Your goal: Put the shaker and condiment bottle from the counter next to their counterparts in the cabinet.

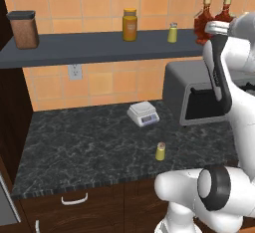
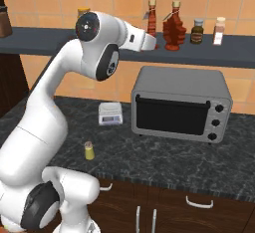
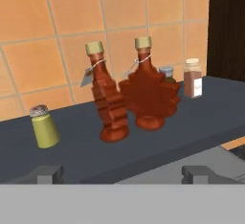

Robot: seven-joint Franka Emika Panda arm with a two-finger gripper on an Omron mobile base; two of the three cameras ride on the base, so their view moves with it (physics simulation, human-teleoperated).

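Observation:
Two dark red maple-leaf condiment bottles stand side by side on the cabinet shelf, one edge-on and one face-on; which came from the counter I cannot tell. They show again in the left base view and the right base view. A yellow-green shaker stands on the shelf left of them. Its twin, the other shaker, stands on the counter. My gripper is open just in front of the bottles, with nothing between its fingertips.
On the shelf stand a brown canister, an amber jar, a small dark jar and a pale bottle. A grey toaster oven and a small scale sit on the dark marble counter.

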